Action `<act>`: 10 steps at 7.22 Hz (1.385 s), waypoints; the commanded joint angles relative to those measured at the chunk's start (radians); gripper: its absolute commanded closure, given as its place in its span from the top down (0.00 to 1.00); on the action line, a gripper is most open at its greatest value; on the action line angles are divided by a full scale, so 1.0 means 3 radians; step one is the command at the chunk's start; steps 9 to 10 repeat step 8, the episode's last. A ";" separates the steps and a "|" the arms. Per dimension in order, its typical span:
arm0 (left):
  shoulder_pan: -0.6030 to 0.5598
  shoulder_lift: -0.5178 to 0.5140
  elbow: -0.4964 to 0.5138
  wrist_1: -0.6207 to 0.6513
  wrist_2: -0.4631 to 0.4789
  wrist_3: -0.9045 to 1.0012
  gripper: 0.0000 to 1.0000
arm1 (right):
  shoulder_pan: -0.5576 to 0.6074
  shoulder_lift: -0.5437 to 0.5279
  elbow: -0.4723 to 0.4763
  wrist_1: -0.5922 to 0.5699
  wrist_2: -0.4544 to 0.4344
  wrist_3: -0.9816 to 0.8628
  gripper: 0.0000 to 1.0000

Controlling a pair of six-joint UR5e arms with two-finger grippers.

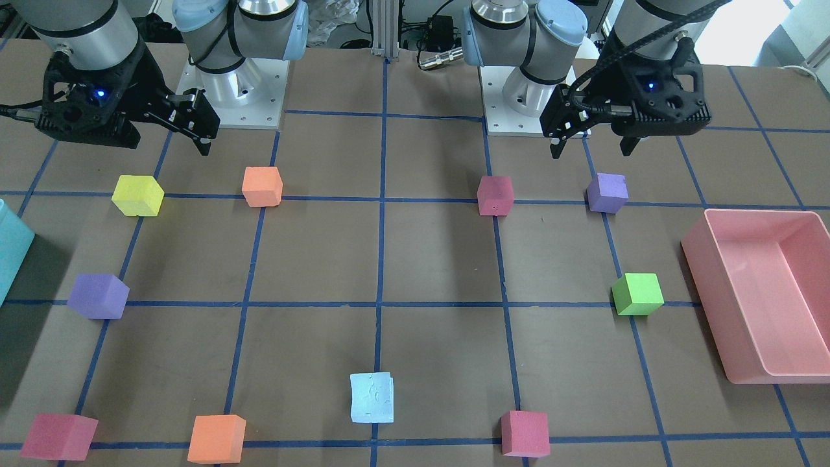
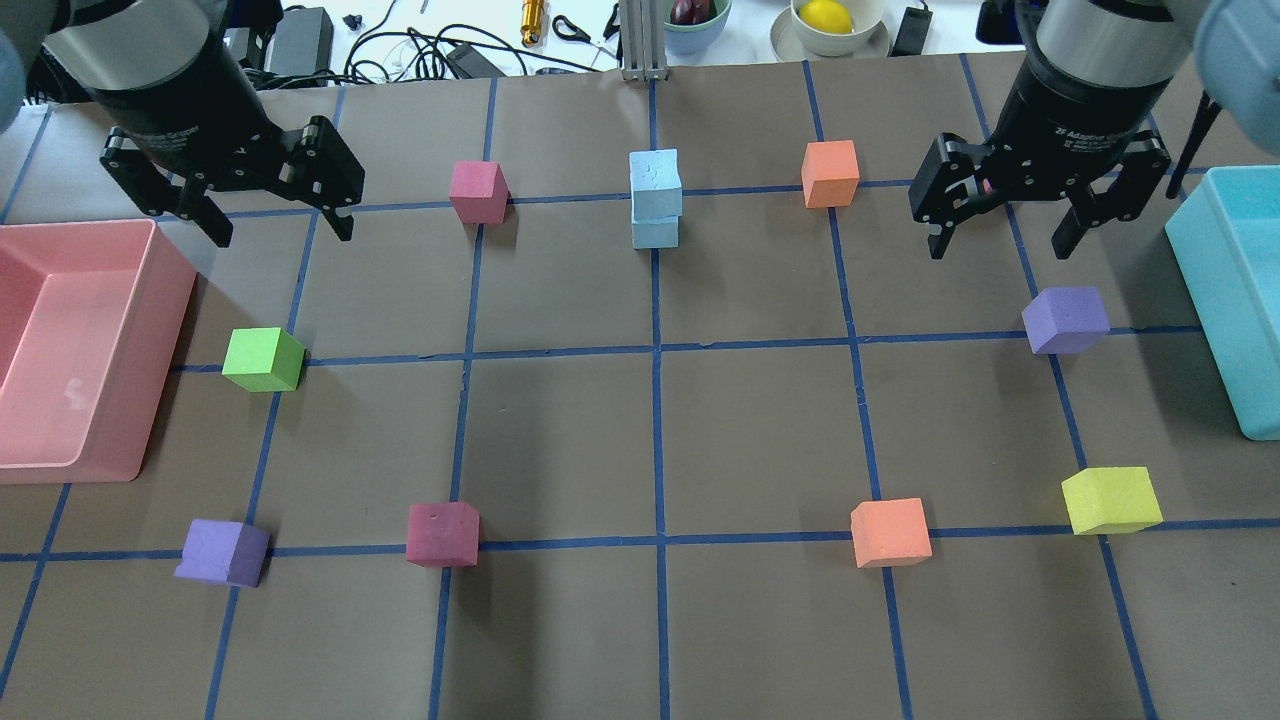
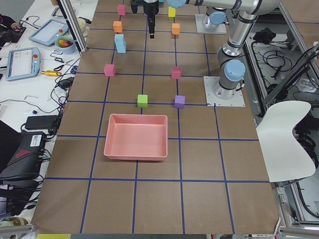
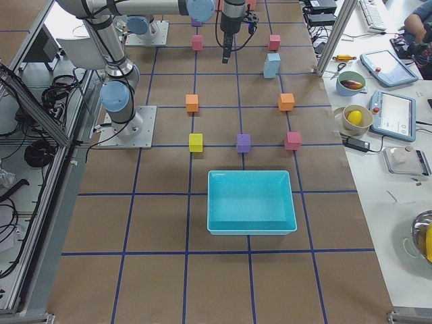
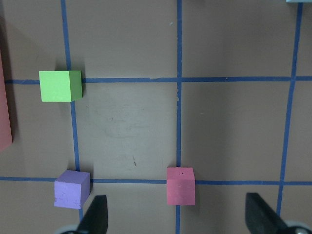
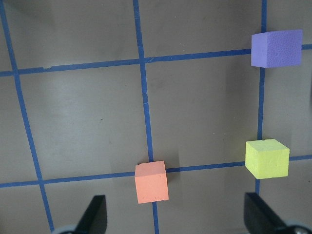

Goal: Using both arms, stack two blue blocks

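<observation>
A pink bin (image 2: 150,340) is sitting at one end of the brown, blue-taped table (image 2: 560,440), with a teal bin (image 2: 1205,300) lying at the other. A green cube (image 2: 263,359), a yellow cube (image 2: 1111,499), purple cubes (image 2: 1066,319), orange cubes (image 2: 890,533) and crimson cubes (image 2: 442,533) are resting well apart between them, mostly touching tape lines.

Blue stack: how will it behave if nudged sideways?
Probably tips rather than slides: the blue stack is two cubes high on one cube's footprint. The top block likely shears off first; it only rests on the lower block. Pitted foam faces suggest light, grippy, not fragile.
</observation>
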 commanded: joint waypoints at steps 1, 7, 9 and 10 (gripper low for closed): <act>0.0060 0.0021 -0.0044 0.0323 -0.0006 -0.0013 1.00 | 0.0000 -0.0010 0.0009 -0.0007 0.0001 -0.0007 1.00; 0.0034 0.0057 -0.0054 0.0341 -0.0200 -0.0009 1.00 | 0.0000 -0.0010 0.0009 -0.0007 0.0001 -0.0002 1.00; 0.0034 0.0057 -0.0059 0.0341 -0.0196 0.0007 1.00 | 0.0000 -0.0010 0.0014 -0.0002 0.0001 -0.0007 1.00; 0.0034 0.0057 -0.0059 0.0341 -0.0196 0.0007 1.00 | 0.0000 -0.0010 0.0014 -0.0002 0.0001 -0.0007 1.00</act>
